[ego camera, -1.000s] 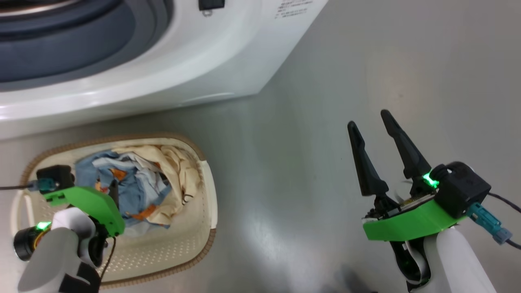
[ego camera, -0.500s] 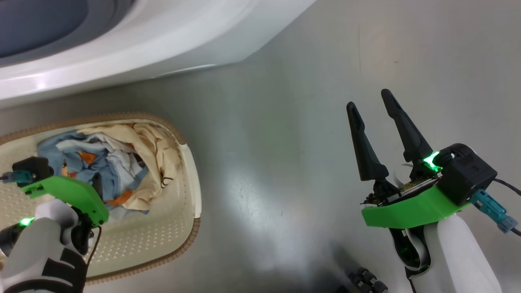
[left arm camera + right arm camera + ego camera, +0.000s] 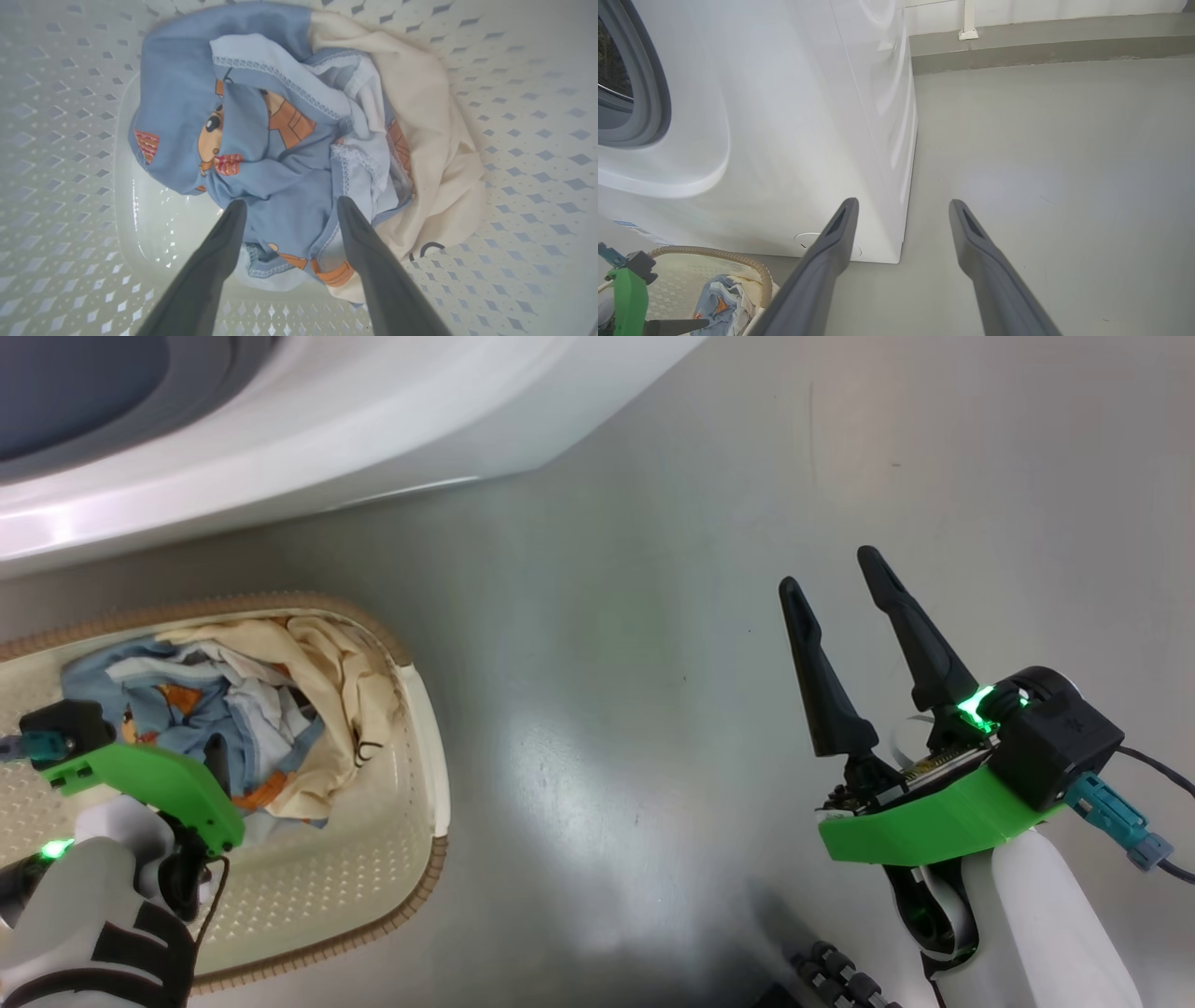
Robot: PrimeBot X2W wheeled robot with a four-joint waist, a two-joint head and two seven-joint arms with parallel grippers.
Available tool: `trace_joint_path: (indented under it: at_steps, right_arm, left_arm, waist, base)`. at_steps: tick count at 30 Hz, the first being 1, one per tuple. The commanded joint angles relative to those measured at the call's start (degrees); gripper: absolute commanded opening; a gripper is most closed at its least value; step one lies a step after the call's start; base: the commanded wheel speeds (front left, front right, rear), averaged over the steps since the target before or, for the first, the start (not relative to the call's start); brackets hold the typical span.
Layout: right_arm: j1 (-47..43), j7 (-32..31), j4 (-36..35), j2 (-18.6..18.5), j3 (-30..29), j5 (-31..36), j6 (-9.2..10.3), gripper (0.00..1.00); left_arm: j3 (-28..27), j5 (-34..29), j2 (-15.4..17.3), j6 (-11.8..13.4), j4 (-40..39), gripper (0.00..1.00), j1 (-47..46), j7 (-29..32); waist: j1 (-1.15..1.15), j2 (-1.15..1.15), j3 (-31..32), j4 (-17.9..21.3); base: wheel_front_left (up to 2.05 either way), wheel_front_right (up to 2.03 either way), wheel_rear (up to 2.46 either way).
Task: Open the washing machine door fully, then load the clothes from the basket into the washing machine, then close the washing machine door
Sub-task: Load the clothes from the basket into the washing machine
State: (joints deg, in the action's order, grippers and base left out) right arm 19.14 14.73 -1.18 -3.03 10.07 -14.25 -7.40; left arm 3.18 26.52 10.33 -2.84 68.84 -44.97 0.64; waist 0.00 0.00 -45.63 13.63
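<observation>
Left gripper (image 3: 290,201): jaws spread wide, nothing between them, tips close over the clothes (image 3: 261,154), which lie straight ahead at twelve o'clock in the left wrist view. The heap's long axis runs roughly ten to four o'clock inside the basket (image 3: 537,140). The right gripper (image 3: 830,569), equally agape and empty, hangs over the floor (image 3: 653,663) at three o'clock from the basket, well apart, so the left arm is nearer
</observation>
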Motion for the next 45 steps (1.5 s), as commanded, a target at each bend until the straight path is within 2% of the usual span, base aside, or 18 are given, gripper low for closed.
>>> trace_joint_path:
  at_steps: [1, 45]
  right_arm:
    - [-0.5, 0.3, -1.1, 0.1, 1.3, 0.0, -0.09, 1.0]
    - [1.8, 0.3, -1.9, 0.1, 0.7, 1.1, -0.09, 1.0]
  left_arm:
    - [-0.9, 0.4, 2.0, -0.2, 0.3, 1.0, 0.7, -0.6]
    - [2.0, 2.0, 1.2, -1.6, 4.3, 1.0, -4.3, -4.1]
  waist:
    - [0.0, 0.0, -0.2, 0.1]
    - [0.0, 0.0, -6.2, -0.2]
  base:
    - [0.0, 0.0, 0.0]
    - [0.0, 0.0, 0.0]
